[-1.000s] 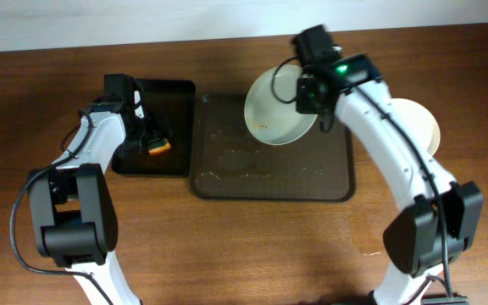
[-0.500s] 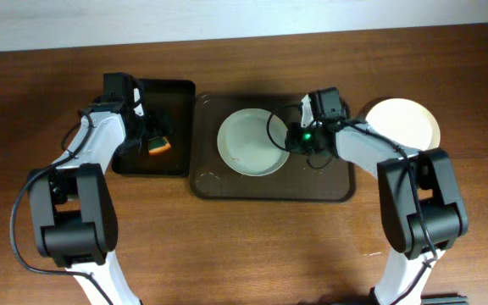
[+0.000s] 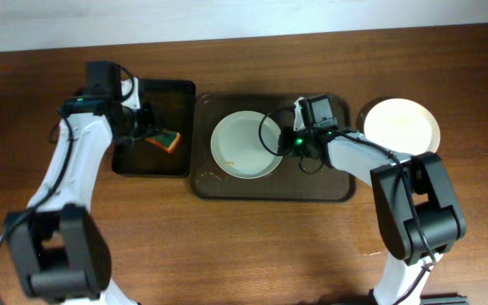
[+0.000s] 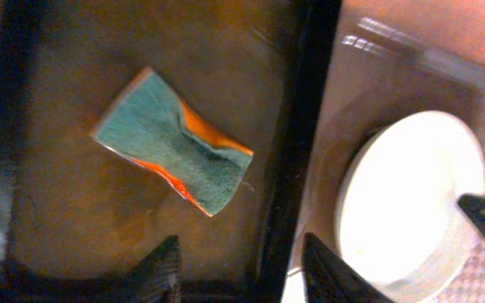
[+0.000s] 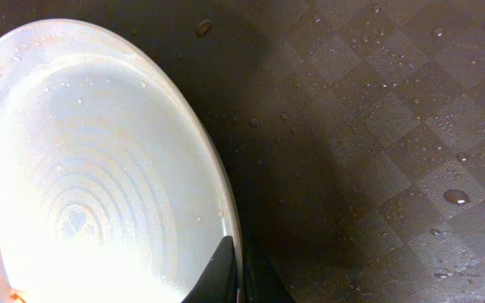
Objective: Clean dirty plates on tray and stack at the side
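A white plate [image 3: 244, 146] lies on the dark brown tray [image 3: 312, 182], with a small orange speck near its front edge. My right gripper [image 3: 289, 142] is shut on its right rim. In the right wrist view the plate [image 5: 82, 185] is wet, and the gripper [image 5: 244, 278] pinches its edge over the tray [image 5: 377, 126]. A second, plain white plate [image 3: 401, 125] sits on the table to the right of the tray. My left gripper [image 3: 141, 127] hovers over the black tray [image 3: 163, 93], open, with nothing between its fingers [image 4: 165, 271].
A green-and-orange sponge [image 4: 175, 151] lies loose in the wet black tray [image 4: 66, 76], ahead of my left gripper [image 4: 244, 269]. The plate [image 4: 411, 194] on the brown tray [image 4: 352, 109] shows at that view's right. Water drops and smears cover the brown tray.
My right arm has brought the tilted, raised plate down flat onto the brown tray and slid it left. My left arm has drawn back from the sponge, and its jaws have narrowed.
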`<state>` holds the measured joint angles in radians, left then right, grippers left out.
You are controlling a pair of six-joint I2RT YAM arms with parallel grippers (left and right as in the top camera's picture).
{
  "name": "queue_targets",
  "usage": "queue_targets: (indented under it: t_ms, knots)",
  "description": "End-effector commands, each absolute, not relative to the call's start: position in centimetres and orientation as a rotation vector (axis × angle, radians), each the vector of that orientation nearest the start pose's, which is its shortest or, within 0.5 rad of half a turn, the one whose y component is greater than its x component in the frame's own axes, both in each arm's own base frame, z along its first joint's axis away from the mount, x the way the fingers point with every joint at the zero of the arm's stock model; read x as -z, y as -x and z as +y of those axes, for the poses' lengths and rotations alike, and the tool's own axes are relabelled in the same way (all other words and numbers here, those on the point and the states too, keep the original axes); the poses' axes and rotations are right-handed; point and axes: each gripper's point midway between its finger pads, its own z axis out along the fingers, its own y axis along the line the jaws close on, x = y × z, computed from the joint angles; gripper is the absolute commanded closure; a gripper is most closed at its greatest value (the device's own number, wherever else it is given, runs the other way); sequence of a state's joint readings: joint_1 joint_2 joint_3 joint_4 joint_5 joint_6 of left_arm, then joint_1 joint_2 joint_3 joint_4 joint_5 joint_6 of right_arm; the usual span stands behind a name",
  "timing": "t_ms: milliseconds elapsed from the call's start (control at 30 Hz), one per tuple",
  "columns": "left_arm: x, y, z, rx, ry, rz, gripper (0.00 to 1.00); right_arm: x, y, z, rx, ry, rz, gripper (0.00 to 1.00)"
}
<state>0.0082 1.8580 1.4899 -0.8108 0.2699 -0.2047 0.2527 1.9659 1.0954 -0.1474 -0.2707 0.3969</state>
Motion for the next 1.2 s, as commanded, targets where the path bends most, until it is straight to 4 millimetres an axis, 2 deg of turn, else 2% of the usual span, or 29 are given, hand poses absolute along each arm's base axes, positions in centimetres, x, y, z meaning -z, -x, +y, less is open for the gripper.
queue_targets:
  t_ms: [0, 33, 100, 133, 200, 367, 400, 467, 533, 567, 633, 733, 800, 833, 867, 933, 1000, 1067, 1167]
  knots:
    - [-16.0, -43.6, -2.9, 0.339, 0.225, 2.639, 0.62, 1.1, -40.9, 14.5, -0.472, -0.122, 2.707, 0.96]
    - [-16.0, -43.8, -2.7, 0.328, 0.24, 2.634, 0.55, 0.9, -40.9, 14.5, -0.473, -0.121, 2.705, 0.96]
    - [-15.1, -43.8, -1.6, 0.278, 0.416, 2.64, 0.55, 0.5, -40.9, 14.5, -0.474, -0.121, 2.702, 0.96]
    - [-14.2, -43.8, -0.8, 0.239, 0.548, 2.637, 0.48, 0.5, -40.8, 14.5, -0.473, -0.122, 2.704, 0.96]
    - [-11.9, -45.1, -0.6, 0.244, 0.67, 2.626, 0.38, 0.6, -40.7, 14.4, -0.471, -0.123, 2.71, 0.96]
    - [-5.1, -47.6, -1.8, 0.286, 0.785, 2.657, 0.44, 0.6, -40.6, 14.4, -0.47, -0.123, 2.713, 0.96]
    - [-4.4, -47.8, -2.1, 0.288, 0.784, 2.661, 0.46, 0.6, -40.6, 14.4, -0.47, -0.123, 2.713, 0.96]
    - [-2.6, -48.4, -3.2, 0.293, 0.754, 2.673, 0.38, 0.6, -40.6, 14.4, -0.47, -0.123, 2.713, 0.96]
    - [-1.2, -48.5, -4.2, 0.294, 0.732, 2.693, 0.36, 0.6, -40.6, 14.4, -0.47, -0.123, 2.712, 0.96]
    - [-0.5, -48.4, -4.6, 0.29, 0.724, 2.71, 0.37, 0.6, -40.6, 14.4, -0.47, -0.123, 2.712, 0.96]
    - [0.5, -48.0, -5.0, 0.284, 0.721, 2.735, 0.47, 0.6, -40.6, 14.4, -0.47, -0.122, 2.713, 0.96]
    - [0.8, -47.5, -5.0, 0.275, 0.728, 2.759, 0.57, 0.7, -40.5, 14.4, -0.469, -0.123, 2.717, 0.96]
    - [0.9, -47.2, -4.8, 0.267, 0.734, 2.773, 0.55, 0.7, -40.5, 14.4, -0.468, -0.123, 2.718, 0.96]
    - [1.0, -46.9, -4.7, 0.262, 0.732, 2.785, 0.57, 0.7, -40.5, 14.4, -0.468, -0.124, 2.719, 0.96]
    - [0.7, -46.6, -4.4, 0.253, 0.747, 2.802, 0.66, 0.7, -40.5, 14.4, -0.468, -0.124, 2.72, 0.96]
    - [-0.8, -46.6, -4.4, 0.244, 0.746, 2.82, 0.94, 0.7, -40.5, 14.4, -0.468, -0.124, 2.72, 0.96]
    - [-2.5, -46.9, -4.1, 0.244, 0.754, 2.817, 0.93, 0.7, -40.4, 14.4, -0.467, -0.124, 2.721, 0.96]
    - [-4.7, -47.8, -3.5, 0.272, 0.741, 2.796, 1.0, 0.8, -40.4, 14.3, -0.466, -0.125, 2.725, 0.96]
    - [-6.9, -48.9, -4.1, 0.503, 0.653, 2.777, 1.0, 0.7, -40.4, 14.4, -0.467, -0.124, 2.724, 0.96]
